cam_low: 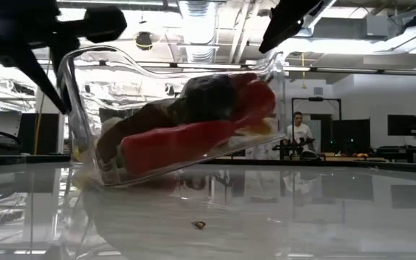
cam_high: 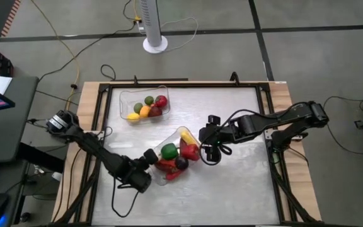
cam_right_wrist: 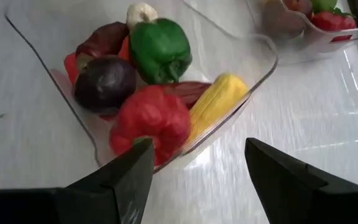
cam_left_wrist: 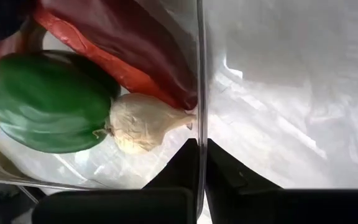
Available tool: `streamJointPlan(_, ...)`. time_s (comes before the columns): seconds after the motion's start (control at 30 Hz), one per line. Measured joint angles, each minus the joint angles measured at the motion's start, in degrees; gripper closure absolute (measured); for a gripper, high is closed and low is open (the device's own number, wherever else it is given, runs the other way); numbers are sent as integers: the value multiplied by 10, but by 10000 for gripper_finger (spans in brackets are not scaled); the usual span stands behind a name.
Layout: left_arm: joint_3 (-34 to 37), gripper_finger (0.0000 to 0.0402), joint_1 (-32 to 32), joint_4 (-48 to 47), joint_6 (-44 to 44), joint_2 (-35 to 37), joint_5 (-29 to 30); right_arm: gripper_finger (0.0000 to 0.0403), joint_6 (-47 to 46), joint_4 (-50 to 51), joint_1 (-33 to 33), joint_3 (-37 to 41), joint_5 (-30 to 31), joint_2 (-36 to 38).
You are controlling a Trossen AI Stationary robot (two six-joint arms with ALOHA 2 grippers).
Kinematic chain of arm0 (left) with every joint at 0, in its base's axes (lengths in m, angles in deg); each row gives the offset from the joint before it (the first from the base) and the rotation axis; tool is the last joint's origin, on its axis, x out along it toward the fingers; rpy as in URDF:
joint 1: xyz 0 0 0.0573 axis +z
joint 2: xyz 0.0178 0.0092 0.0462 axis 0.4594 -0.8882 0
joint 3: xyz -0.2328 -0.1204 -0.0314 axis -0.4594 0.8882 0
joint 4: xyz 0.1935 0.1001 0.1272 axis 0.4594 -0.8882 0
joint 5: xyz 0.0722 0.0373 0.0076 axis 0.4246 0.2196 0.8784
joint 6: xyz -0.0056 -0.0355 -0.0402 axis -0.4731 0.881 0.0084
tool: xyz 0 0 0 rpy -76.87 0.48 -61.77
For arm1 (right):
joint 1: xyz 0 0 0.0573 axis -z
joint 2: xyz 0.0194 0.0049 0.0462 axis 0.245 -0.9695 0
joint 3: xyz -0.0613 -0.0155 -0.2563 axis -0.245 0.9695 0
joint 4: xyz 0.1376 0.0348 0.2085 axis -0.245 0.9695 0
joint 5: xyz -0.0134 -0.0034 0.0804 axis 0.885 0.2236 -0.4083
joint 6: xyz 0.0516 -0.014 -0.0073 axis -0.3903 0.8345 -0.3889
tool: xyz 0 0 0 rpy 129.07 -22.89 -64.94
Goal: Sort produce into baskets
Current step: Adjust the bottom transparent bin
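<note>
A clear basket (cam_high: 176,156) stands tilted at the table's middle. It holds a green pepper (cam_right_wrist: 160,48), a red pepper (cam_right_wrist: 149,118), a yellow corn cob (cam_right_wrist: 216,102), a dark purple eggplant (cam_right_wrist: 104,83), a garlic bulb (cam_left_wrist: 143,122) and long red pieces. My left gripper (cam_high: 151,156) is shut on the basket's left end. My right gripper (cam_high: 207,150) hangs open just above and to the right of the basket's right end, and touches nothing that I can see. A second clear basket (cam_high: 145,105) with round fruit rests flat at the far left. My left gripper pinches the clear wall (cam_left_wrist: 199,118) at the basket's left end, one finger inside and one outside. The fingers slant down from the table's near left. The basket is tilted: its lower left corner (cam_low: 96,179) is on the table and its right end (cam_low: 266,72) is raised.
A white post on a round base (cam_high: 155,44) stands beyond the far edge. A small scrap (cam_low: 200,225) lies on the table near the front. A person (cam_low: 298,130) sits in the room behind. Bare tabletop (cam_high: 232,189) shows at the near right.
</note>
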State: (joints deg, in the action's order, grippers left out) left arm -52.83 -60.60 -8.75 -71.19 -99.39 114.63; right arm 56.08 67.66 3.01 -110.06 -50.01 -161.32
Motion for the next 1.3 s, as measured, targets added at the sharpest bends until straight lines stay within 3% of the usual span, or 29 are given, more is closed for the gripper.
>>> streamJointPlan(0.2, 0, 401, 50, 4, -79, 21, -28, 123, -14, 10, 17, 0, 4, 24)
streamJointPlan(0.33, 1, 385, 92, 20, -83, 44, -58, 123, -19, 12, 20, 0, 5, 45)
streamJointPlan(0.43, 0, 354, 117, 23, -90, 57, -90, 123, -19, 12, 19, 0, 4, 59)
streamJointPlan(0.67, 0, 264, 140, 40, -95, 57, -92, 123, -19, 5, 20, 3, 21, 73)
streamJointPlan(0.87, -17, 217, 139, 45, -36, 81, -100, 123, -3, -18, 65, 48, 20, 72)
streamJointPlan(1.07, -24, 213, 135, 44, 49, 144, -96, 123, 35, -98, 127, 87, 15, 65)
streamJointPlan(1.2, -12, 214, 126, 43, 155, 192, -91, 123, 52, -144, 164, 101, -46, 28)
streamJointPlan(1.3, 16, 221, 114, 46, 213, 227, -86, 123, 79, -170, 181, 98, -58, -12)
